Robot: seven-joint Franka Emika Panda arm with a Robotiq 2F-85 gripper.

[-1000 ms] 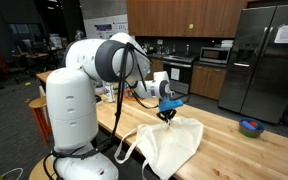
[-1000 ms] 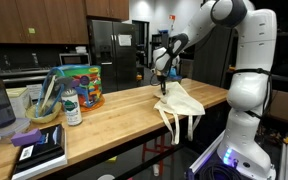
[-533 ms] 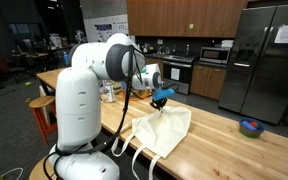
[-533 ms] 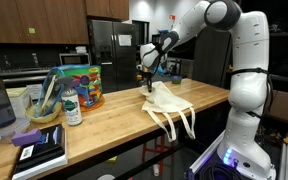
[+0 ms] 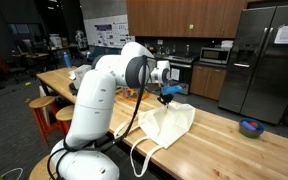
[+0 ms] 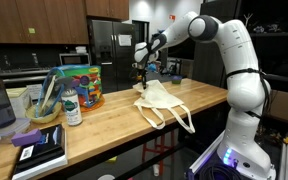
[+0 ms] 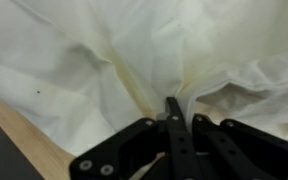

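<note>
Pincer (image 7: pixel 171 105): shut tight, a fold of the bag nipped between its jaws.
Held thing: a cloth bag (image 7: pixel 104 50), gripped at one end, directly under the pincer.
Lie of the bag: in both exterior views it rises to a small peak at the pincer (image 6: pixel 141 84), then spreads away from it toward the arm's base, flat on the surface (image 6: pixel 104 125).
Long axis: from the pinched end out to the straps (image 6: pixel 184 122), the part farthest from the pincer, near the surface's edge.
Look: cream, soft, creased, with a faint yellowish stain close to the grip.
</note>
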